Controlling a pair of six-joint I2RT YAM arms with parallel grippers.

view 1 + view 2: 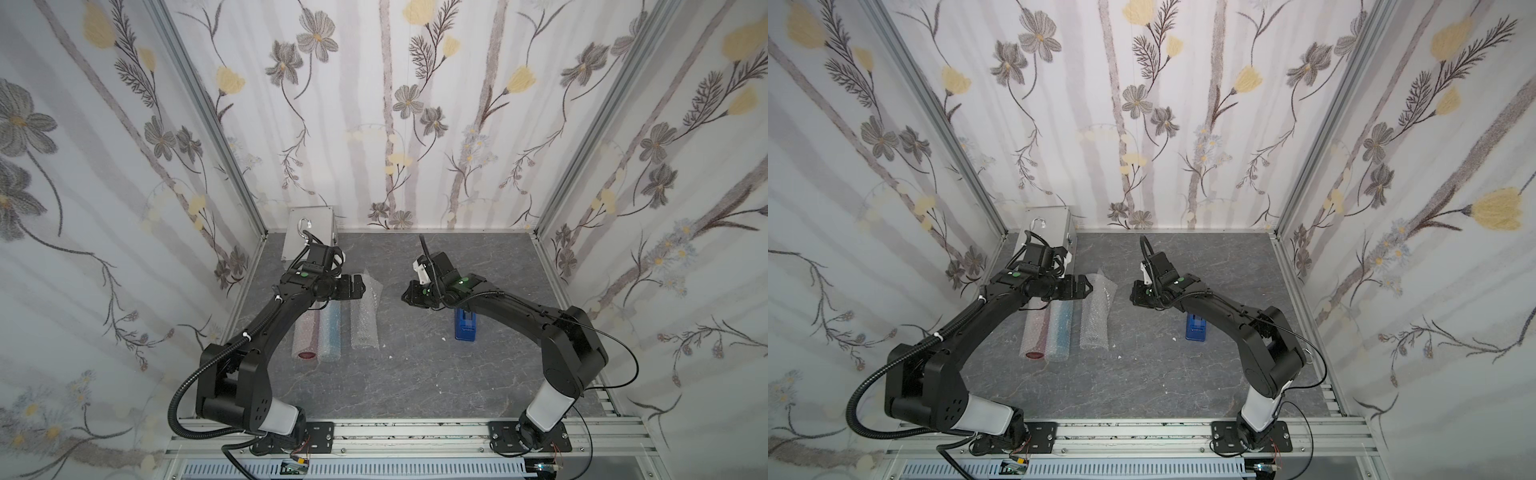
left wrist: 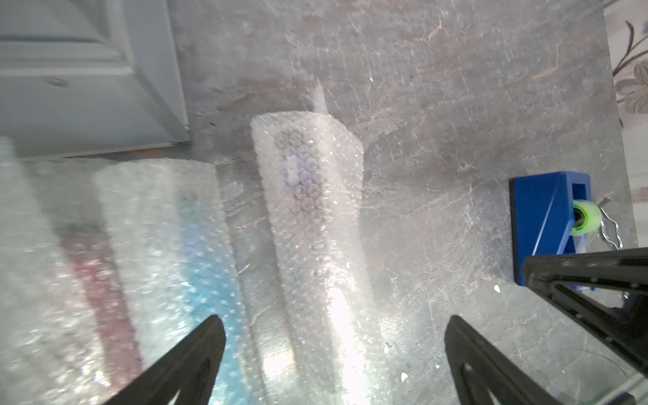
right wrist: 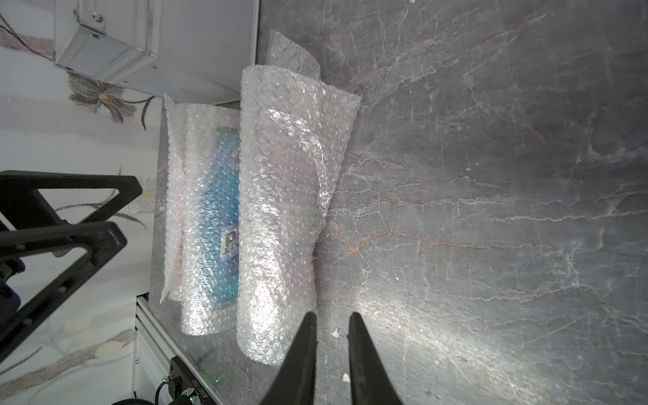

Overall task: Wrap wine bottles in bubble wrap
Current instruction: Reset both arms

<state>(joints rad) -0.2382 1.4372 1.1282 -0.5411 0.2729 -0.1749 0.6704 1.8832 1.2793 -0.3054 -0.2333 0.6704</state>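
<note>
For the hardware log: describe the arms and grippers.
Black left arm and right arm, each with a white link near its base and a green wrist dot. A ribbed black hose loops by the left; a thin cable trails the right. Slim black open-frame fingers on left gripper and right gripper.

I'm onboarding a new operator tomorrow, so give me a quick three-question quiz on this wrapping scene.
1. True or false: the left gripper is clamped on a roll.
2. How many bubble-wrap rolls lie on the table? A) two B) three C) four
3. Fill in: the middle roll shows ____ liquid through its wrap.

Key: 1 false, its jaws stand wide open and hold nothing; 2 B; 3 blue.
</note>
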